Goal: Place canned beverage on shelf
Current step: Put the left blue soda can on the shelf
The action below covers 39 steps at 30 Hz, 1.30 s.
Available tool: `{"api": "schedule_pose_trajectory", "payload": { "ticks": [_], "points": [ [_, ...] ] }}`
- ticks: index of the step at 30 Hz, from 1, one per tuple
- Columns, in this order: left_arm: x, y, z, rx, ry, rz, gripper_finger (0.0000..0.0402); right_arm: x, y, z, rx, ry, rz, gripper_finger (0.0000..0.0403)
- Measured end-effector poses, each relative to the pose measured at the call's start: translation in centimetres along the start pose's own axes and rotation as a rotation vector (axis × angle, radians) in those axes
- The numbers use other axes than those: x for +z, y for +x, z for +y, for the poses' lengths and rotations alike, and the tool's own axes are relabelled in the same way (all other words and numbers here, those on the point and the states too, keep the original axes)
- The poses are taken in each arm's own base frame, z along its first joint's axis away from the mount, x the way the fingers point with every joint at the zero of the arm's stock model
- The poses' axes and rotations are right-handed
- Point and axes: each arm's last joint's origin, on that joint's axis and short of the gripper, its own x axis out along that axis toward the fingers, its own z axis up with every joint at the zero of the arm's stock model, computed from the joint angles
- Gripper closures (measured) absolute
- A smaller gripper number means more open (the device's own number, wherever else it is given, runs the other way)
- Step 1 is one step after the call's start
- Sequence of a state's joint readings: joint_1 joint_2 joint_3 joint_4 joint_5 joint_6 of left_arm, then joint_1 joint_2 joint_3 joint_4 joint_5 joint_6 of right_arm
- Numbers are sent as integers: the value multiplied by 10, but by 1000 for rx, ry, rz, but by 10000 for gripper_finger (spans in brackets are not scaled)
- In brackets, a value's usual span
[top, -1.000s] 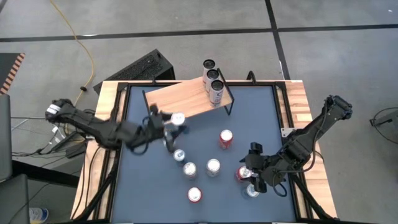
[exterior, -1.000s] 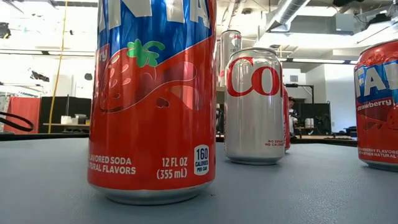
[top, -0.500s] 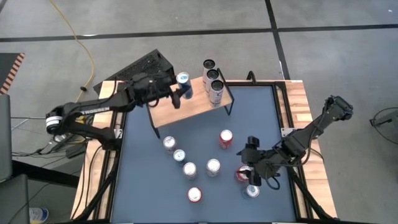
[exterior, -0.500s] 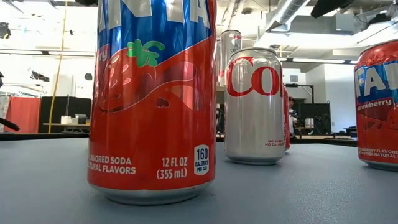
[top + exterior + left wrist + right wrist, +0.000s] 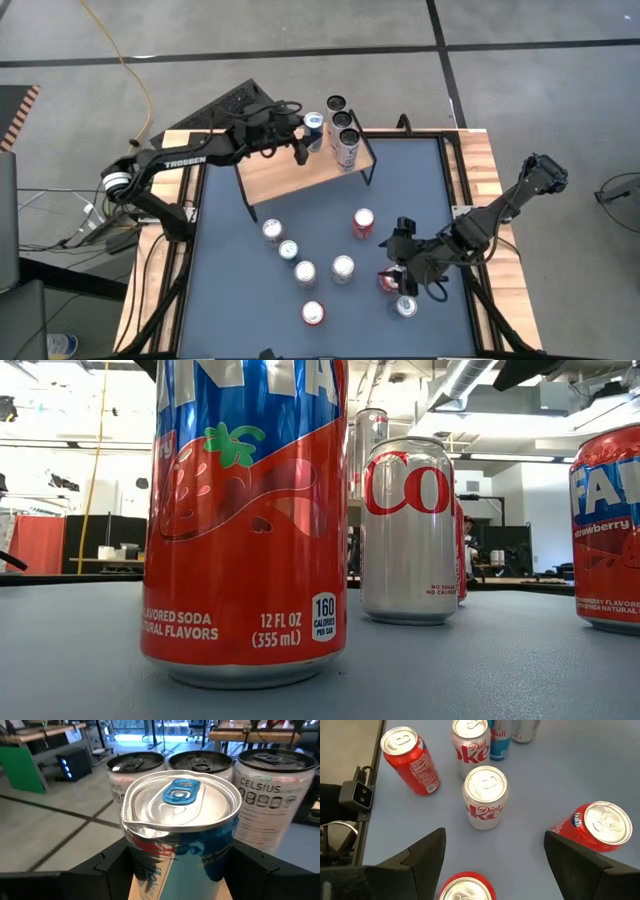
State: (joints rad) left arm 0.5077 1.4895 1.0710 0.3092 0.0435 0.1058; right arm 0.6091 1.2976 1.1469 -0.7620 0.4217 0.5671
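My left gripper (image 5: 304,143) holds a blue-and-silver can (image 5: 313,123) upright between its fingers, its long axis vertical, over the upper middle of the high view, above the shelf (image 5: 290,168). The three cans already standing there (image 5: 343,128) lie just to the right of mine, so the free board sits directly beneath and to the left. My right gripper (image 5: 405,268) hangs spread and empty above a red can (image 5: 388,282) at lower right.
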Motion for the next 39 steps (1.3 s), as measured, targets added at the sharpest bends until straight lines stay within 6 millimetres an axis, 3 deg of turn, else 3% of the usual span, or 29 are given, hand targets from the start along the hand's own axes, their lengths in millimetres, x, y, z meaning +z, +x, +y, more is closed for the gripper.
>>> {"api": "schedule_pose_trajectory", "payload": {
  "ticks": [5, 14, 32, 39],
  "points": [
    [-2, 0, 4, 11, 37, 1, 167, -1, -1, 1, 4, -6, 2, 81],
    [-14, -4, 32, 20, 0, -63, 167, -1, -1, 1, 4, -5, 3, 81],
    [-28, 2, 43, -12, -55, -58, 167, -1, 0, 0, 1, -5, 6, 81],
    [-42, 12, 46, -56, -90, -24, 167, -2, 0, 0, -3, -8, 12, 81]
  ]
}}
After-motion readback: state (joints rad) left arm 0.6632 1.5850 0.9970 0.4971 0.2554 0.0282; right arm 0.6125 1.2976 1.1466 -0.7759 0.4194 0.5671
